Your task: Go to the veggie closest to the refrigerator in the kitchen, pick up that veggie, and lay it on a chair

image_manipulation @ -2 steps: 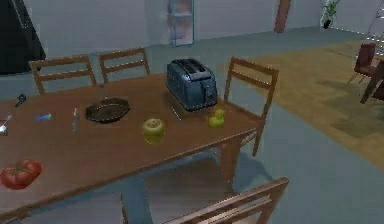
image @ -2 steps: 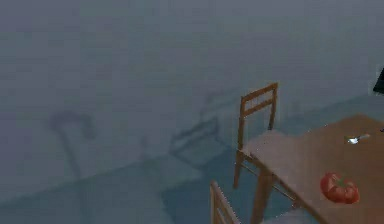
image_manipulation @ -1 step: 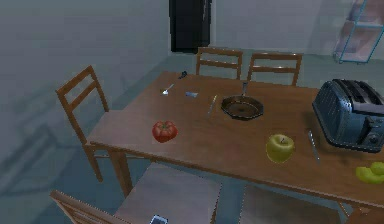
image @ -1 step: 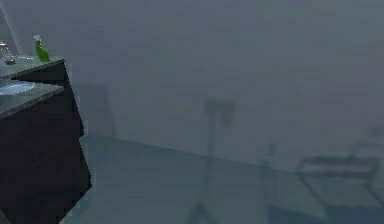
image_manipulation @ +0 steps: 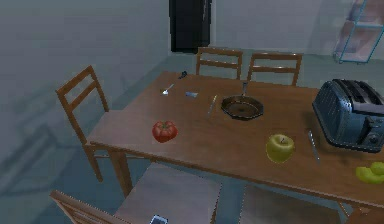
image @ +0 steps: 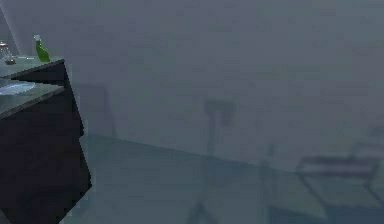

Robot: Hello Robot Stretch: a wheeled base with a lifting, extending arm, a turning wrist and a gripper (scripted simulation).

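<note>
— How is the light ahead?
— Dim and murky; the wall (image: 230,60) barely separates from the floor (image: 150,180).
— And to the side?
— Brighter. The tabletop (image_manipulation: 130,125) is evenly lit, with a soft shadow under the tomato (image_manipulation: 165,131) near its left edge and a pale sheen on the toaster (image_manipulation: 345,112).

No writing, number or sign can be read anywhere; any label on the green bottle (image: 41,48) standing on the dark cabinet counter (image: 40,130) is too small to make out; the same goes for any marks on the shiny silver metal toaster (image_manipulation: 348,112) on the brown wooden table (image_manipulation: 200,140).
</note>
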